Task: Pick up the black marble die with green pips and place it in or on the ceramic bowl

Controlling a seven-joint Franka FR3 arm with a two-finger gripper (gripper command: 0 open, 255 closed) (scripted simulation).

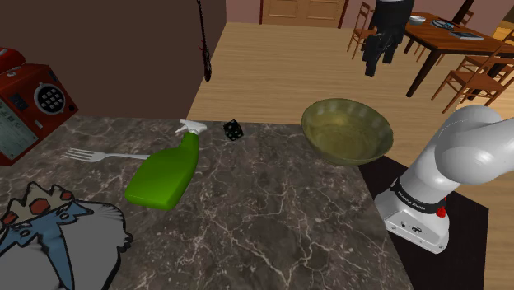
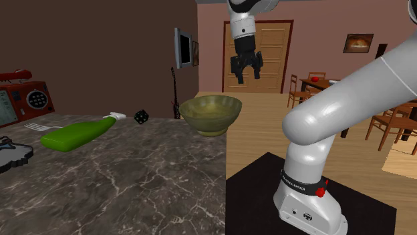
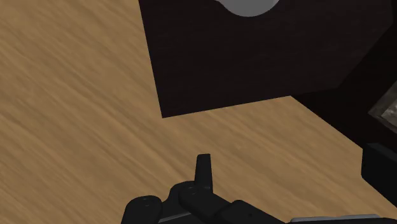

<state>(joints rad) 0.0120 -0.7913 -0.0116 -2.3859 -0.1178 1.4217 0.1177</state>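
Black with green pips, the die point(image 1: 233, 129) sits on the veined countertop point(image 1: 272, 214) near the olive-green bowl point(image 1: 347, 142), while the gripper point(image 2: 246, 77) hangs high beyond that bowl, fingers apart, empty

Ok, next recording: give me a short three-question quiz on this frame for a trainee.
1. True or false: the die lies on the counter, apart from the bowl.
2. What lies on its side beside the fork? A) green spray bottle B) cup C) knife
3. Fill in: the gripper hangs in the air, holding nothing, its fingers ____.

Key: 1 true; 2 A; 3 open.
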